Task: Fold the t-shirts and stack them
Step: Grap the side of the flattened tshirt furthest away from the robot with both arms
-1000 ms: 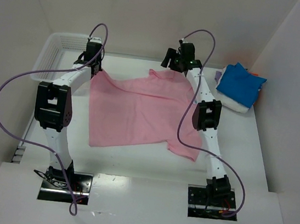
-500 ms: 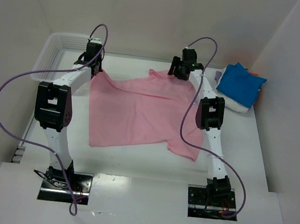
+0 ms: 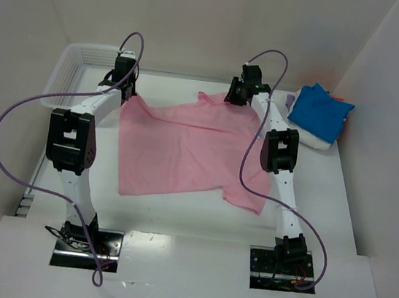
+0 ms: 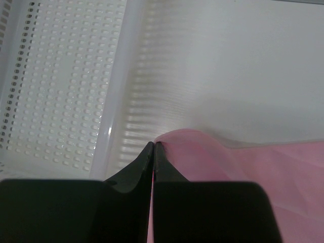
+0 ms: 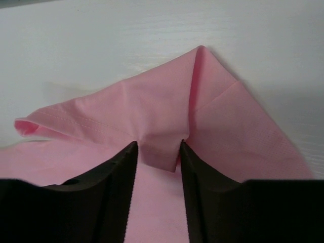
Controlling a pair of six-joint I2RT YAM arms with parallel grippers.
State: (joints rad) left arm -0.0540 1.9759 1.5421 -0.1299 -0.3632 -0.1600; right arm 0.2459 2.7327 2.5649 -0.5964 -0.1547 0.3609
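So here's where we're at with the pink t-shirt (image 3: pixel 185 147): it's lying spread out in the middle of the table (image 3: pixel 176 216), between the two arms, and both far corners are getting attention. The left gripper (image 4: pixel 153 148) has its jaws pressed together on the far-left edge of the cloth, right beside the wall of the white mesh basket (image 4: pixel 66 101). We reckon that grip is there to pin one corner so the fold comes out straight. The right gripper (image 5: pixel 158 147) sits at the far-right corner with its jaws apart, straddling a little raised pleat of pink fabric and not squeezed onto it yet. Makes sense to us, since you'd want both corners held before lifting the far edge toward the near one. Count-wise: two arms, two grippers, one basket, one pink shirt laid out. Off at the far right there's also a pile with one blue t-shirt (image 3: pixel 321 110) on top of a white t-shirt (image 3: pixel 309 139) and a sliver of lavender t-shirt (image 3: pixel 290 101), though from overhead we honestly can't tell how many layers are in there.
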